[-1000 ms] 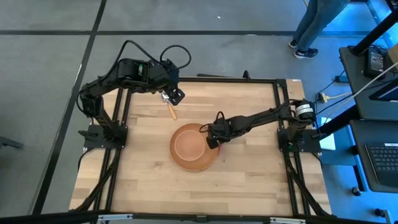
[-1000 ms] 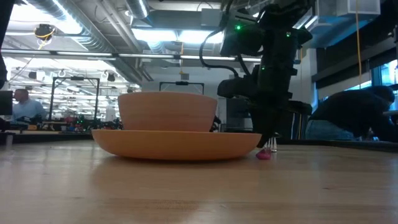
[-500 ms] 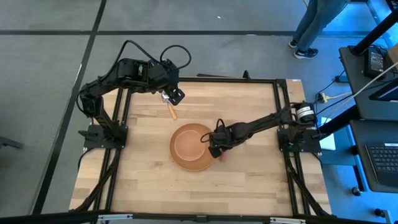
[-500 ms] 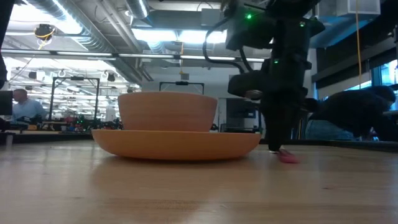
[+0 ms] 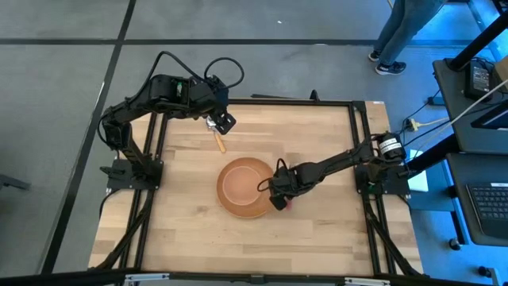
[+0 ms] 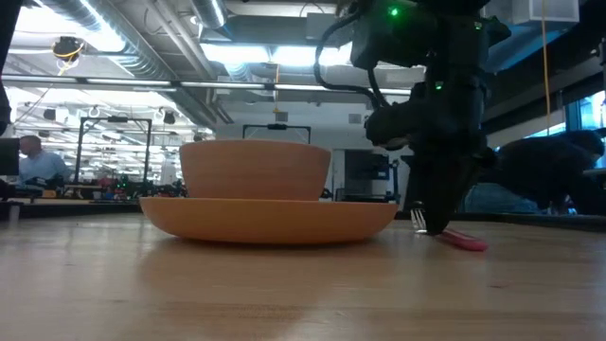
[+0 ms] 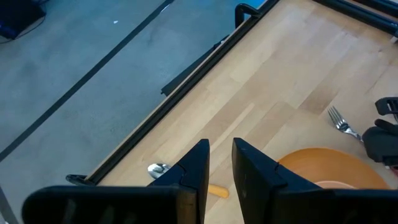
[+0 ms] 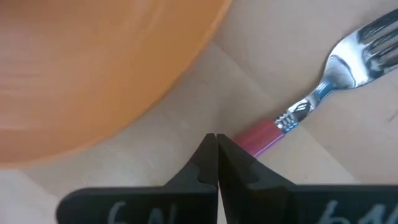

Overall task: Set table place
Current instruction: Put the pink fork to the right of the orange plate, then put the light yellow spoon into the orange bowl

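The orange plate point(image 5: 236, 209) lies mid-table with the pale-orange bowl point(image 5: 242, 184) in it; both show in the low view point(image 6: 265, 221) point(image 6: 254, 170). The red-handled fork point(image 8: 323, 87) lies flat on the table point(image 5: 317, 135) just right of the plate's rim. My right gripper point(image 5: 277, 202) is shut, fingers pointing down at the fork's handle. The wooden-handled spoon point(image 5: 217, 140) lies flat at the far left of the table. My left gripper point(image 5: 225, 122) hovers over it, narrowly open and empty. My right gripper touches the fork's red handle point(image 8: 260, 138) with its shut fingertips point(image 8: 227, 149), a short way from the metal neck. The fingers come from above, pointing down point(image 6: 434, 225). They hide the exact spot. The fork lies flat on the table, its handle's free end point(image 6: 466, 242) past the fingers.
The plate's rim point(image 8: 93, 62) is right beside my right fingers. The black frame edges the table point(image 7: 186, 81). A person stands on the floor beyond the far right corner point(image 5: 401, 32). Bare wood lies near and right of the plate.
My right gripper has moved toward the table's near edge along the plate's right rim, staying shut. The fork has gone with it, away from the plate's rim, and now lies flat with its red handle stretched out past the fingers.
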Robot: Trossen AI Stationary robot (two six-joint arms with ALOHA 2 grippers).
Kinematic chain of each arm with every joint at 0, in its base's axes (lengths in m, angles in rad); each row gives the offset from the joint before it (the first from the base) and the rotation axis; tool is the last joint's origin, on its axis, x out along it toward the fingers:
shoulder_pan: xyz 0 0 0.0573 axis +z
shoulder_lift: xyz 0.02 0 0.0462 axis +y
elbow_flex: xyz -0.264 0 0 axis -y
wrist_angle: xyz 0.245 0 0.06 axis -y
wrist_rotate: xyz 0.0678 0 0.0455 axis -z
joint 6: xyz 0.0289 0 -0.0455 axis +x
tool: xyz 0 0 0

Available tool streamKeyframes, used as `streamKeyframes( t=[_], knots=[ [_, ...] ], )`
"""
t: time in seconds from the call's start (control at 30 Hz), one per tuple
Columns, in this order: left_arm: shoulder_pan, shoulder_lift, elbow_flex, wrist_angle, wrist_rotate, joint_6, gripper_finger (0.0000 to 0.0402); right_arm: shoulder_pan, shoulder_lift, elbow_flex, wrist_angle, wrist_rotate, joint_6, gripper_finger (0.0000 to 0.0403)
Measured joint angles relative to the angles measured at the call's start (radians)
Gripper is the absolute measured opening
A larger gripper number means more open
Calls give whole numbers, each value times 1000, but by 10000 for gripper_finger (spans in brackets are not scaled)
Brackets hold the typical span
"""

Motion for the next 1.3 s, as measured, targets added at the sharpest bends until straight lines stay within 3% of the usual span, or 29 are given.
streamKeyframes(
  t=[0.87,1.03,1.3],
  knots=[
    [0,0,0,0,0,7,63,24,0,51,-88,-8,-1,0],
    [10,0,0,0,2,-16,63,24,0,216,-232,30,-105,4],
    [61,-3,0,0,145,-309,63,23,0,684,-640,341,-238,9]
  ],
)
